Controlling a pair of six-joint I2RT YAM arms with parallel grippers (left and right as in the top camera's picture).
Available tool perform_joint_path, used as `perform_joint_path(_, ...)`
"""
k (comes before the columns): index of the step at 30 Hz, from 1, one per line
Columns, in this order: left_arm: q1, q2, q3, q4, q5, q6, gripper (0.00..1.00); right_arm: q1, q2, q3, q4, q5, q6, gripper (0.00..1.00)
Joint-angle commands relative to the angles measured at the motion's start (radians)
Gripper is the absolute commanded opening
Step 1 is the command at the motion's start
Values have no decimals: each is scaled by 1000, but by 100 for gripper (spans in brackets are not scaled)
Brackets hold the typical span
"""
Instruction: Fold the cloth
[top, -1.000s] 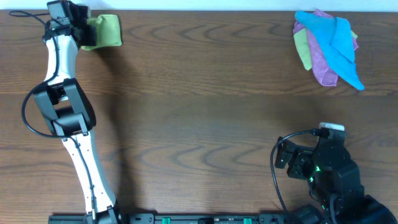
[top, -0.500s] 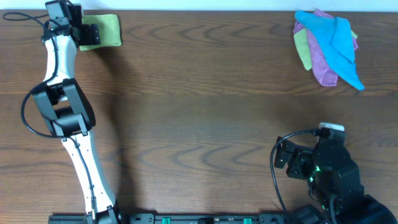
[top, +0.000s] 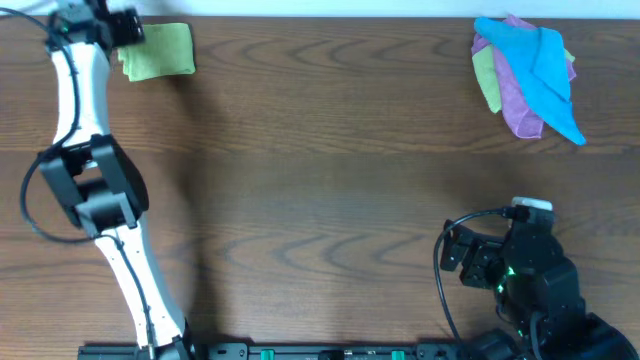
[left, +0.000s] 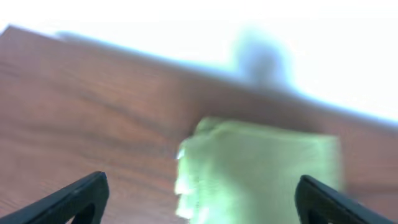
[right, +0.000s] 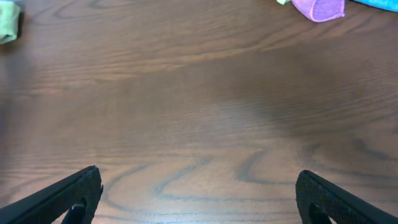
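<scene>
The lime-green cloth (top: 158, 51) lies folded into a small rectangle at the table's far left corner. It shows blurred in the left wrist view (left: 261, 168) and as a sliver in the right wrist view (right: 7, 22). My left gripper (top: 122, 28) hovers just left of it, open, nothing between its fingers; in its own view (left: 202, 193) the cloth lies ahead, between and beyond the tips. My right gripper (top: 468, 262) rests open near the front right, over bare wood (right: 199, 190).
A loose pile sits at the far right: a bright blue cloth (top: 540, 60) over a purple cloth (top: 520, 112) and a yellow-green one (top: 486, 80). The purple cloth's edge (right: 320, 7) shows in the right wrist view. The table's back edge runs just behind the folded cloth.
My left gripper opened, let go of the cloth and drew back to the left. The cloth now lies uncovered and flat. The right arm has not moved.
</scene>
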Motion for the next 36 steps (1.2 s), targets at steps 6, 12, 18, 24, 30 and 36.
perform_joint_path(6,79,-71,40,48,627,-333,52,6,2,-8,2,-14,-40,99)
perform_joint_path(12,99,50,39,164,846,-477,65,6,2,-8,13,-14,-63,99)
perform_joint_path(18,80,148,39,222,892,-529,70,6,2,-8,13,-14,-63,99)
perform_joint_path(24,69,227,39,259,890,-576,71,6,2,-8,13,-14,-62,99)
perform_joint_path(30,68,257,39,263,808,-575,72,6,2,-8,13,-18,-62,99)
perform_joint_path(36,68,295,39,301,759,-576,74,6,2,-8,13,-18,-62,99)
